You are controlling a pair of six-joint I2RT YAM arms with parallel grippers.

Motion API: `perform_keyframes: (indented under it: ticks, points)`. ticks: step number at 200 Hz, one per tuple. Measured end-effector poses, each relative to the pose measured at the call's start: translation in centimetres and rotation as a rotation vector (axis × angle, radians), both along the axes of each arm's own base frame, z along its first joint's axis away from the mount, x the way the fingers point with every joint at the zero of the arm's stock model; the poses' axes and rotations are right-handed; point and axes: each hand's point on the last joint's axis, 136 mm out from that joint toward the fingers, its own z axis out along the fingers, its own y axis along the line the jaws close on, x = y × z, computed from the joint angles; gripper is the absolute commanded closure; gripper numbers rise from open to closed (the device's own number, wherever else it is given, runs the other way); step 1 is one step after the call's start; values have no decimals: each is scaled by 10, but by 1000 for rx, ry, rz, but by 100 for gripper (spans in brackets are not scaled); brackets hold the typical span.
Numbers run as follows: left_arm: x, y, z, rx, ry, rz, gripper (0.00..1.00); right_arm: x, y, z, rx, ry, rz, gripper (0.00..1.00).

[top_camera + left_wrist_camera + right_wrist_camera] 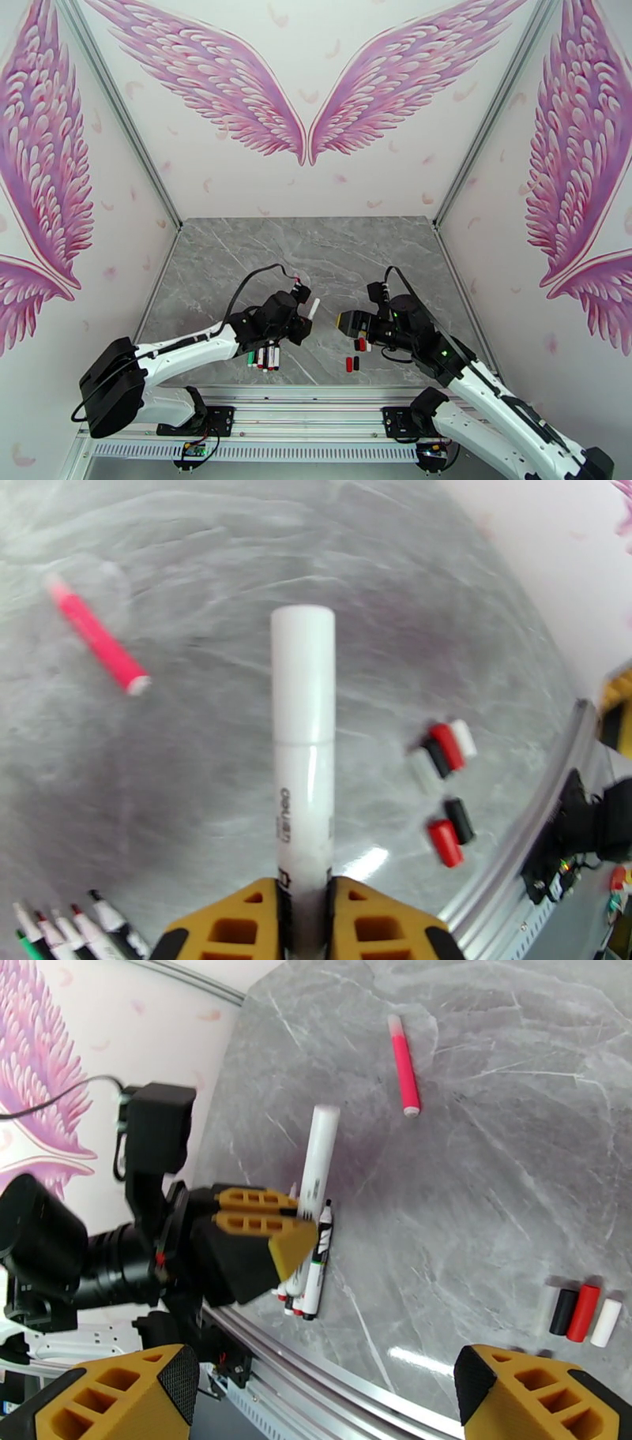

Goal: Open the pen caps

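Note:
My left gripper (302,320) (305,926) is shut on a white pen (303,740) (314,308) (317,1157), gripping its barrel low down. The white cap (302,669) sits on the pen's far end, pointing away over the table. My right gripper (345,322) (328,1402) is open with nothing between its fingers, just right of the held pen. Loose pen caps, red, black and whitish, lie in a cluster (442,748) (584,1311) (362,344). A red and a black cap (452,831) (351,363) lie closer to the front edge.
Several uncapped pens (265,357) (71,930) (312,1276) lie side by side under the left arm. A pink pen (99,642) (404,1066) lies alone farther back on the grey marble table (316,253). A metal rail (316,395) runs along the front edge.

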Motion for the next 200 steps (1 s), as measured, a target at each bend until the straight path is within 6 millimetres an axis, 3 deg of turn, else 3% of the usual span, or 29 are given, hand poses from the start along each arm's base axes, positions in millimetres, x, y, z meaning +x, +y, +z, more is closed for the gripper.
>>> perform_keyframes:
  ticks: [57, 80, 147, 200]
  points:
    - [-45, -32, 17, -114, -6, -144, 83, 11, 12, -16, -8, 49, 18, 20]
    - [-56, -39, 27, -148, -12, -172, 83, 14, 16, -20, -6, 64, 25, 28]
    - [-61, -44, 31, -167, -16, -178, 85, 16, 24, -18, 19, 65, 50, 56]
    - [-63, -47, 27, -161, -11, -184, 85, 15, 25, -16, 30, 61, 57, 62]
